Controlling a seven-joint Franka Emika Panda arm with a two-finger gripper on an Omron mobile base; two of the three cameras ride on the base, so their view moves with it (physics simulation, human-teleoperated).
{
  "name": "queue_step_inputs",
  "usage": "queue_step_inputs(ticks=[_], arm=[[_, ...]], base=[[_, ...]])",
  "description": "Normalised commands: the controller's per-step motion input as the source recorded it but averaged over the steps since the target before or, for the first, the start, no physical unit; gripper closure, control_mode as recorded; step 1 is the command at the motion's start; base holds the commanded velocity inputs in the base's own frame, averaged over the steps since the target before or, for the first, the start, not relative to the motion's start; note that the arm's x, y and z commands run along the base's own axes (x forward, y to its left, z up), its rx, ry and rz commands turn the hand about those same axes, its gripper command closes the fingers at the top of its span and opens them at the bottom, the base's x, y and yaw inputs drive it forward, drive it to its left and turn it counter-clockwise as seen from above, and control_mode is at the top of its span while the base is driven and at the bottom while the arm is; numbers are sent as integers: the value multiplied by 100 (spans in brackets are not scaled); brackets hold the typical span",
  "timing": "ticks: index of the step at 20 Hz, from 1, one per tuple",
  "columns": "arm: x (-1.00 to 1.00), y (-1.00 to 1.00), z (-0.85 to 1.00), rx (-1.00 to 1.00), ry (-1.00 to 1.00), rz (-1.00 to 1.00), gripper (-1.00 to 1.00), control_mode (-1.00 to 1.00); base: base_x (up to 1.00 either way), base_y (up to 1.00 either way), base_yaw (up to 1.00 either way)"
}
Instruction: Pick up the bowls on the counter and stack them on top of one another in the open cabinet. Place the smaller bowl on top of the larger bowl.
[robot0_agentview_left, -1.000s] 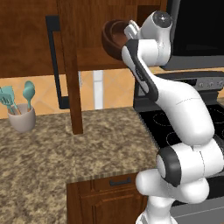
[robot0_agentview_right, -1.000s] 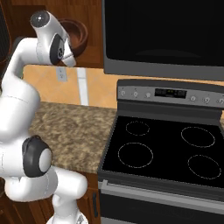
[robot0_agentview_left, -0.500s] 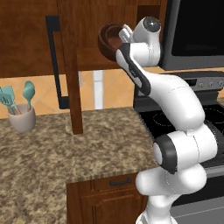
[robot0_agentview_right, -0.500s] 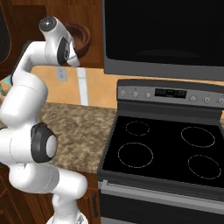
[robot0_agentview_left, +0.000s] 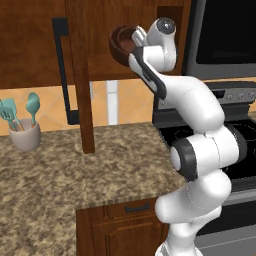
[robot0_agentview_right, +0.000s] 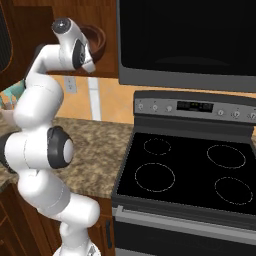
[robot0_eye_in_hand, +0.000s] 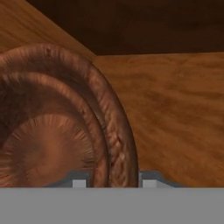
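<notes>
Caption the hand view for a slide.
Two nested brown bowls: smaller bowl inside larger bowl, on the wooden cabinet shelf.

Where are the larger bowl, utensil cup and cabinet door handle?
larger bowl (robot0_agentview_left: 120, 46): left base view, outer wall.
utensil cup (robot0_agentview_left: 25, 136): left base view, white side.
cabinet door handle (robot0_agentview_left: 62, 75): left base view, black bar's middle.

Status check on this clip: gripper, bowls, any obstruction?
Gripper up in reddish-brown wooden wall cabinet, straddling wide dark-brown bowl's rim. Smaller brown bowl nested inside. No obstruction seen.
</notes>
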Motion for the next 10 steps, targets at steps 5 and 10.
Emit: queue_step_inputs(ticks=[5, 10], arm=[[41, 8, -14, -3, -2, 0, -100, -100], [10, 0, 1, 0, -5, 0, -100, -100]], base=[[0, 0, 0], [0, 0, 0]])
